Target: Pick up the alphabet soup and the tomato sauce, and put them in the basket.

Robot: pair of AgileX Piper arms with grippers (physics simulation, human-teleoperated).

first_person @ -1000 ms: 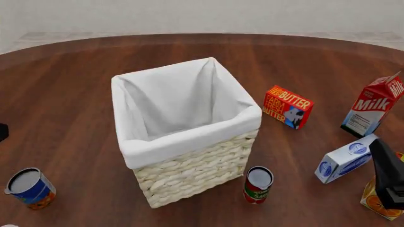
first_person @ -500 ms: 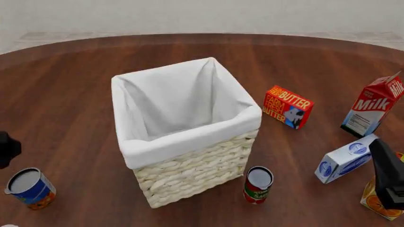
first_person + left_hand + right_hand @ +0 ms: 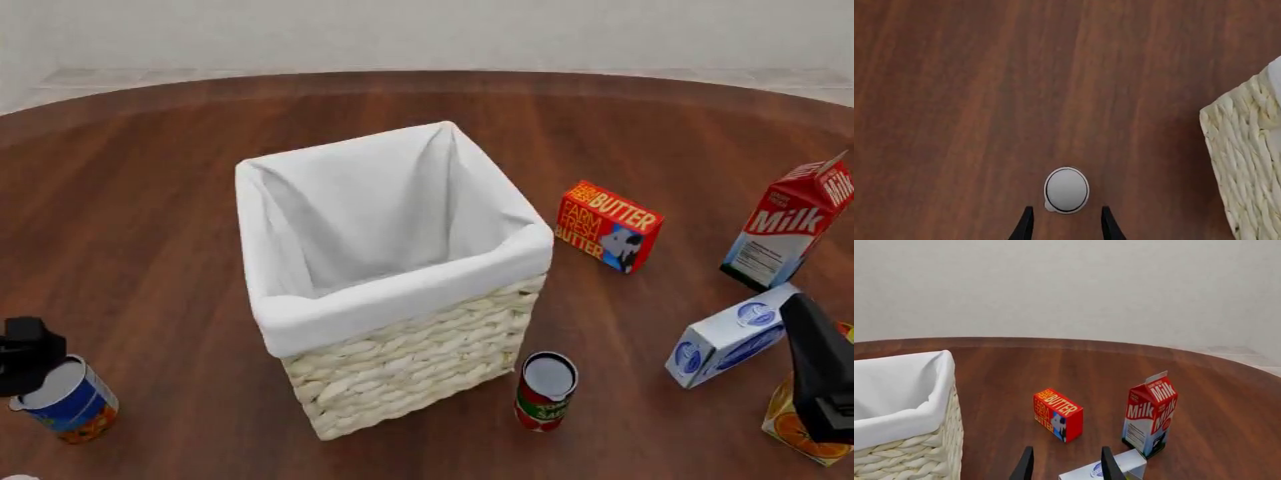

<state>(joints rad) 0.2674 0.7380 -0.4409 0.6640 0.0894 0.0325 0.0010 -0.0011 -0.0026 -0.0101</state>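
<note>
Left of the tall cream wicker basket (image 3: 400, 290), my left tool (image 3: 1066, 223) has moved over the blue-and-orange alphabet soup tin (image 3: 64, 398), fingers apart, ready to descend and grasp.

Both arms (image 3: 817, 365) matte black; gripper (image 3: 1066, 225) fingers thin, tapered, black.

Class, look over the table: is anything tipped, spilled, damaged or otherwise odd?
One thing: the blue-and-white carton, right of the basket, lies on its side, while the milk carton and both cans, soup and tomato sauce, stand upright. Nothing looks spilled or damaged.
</note>
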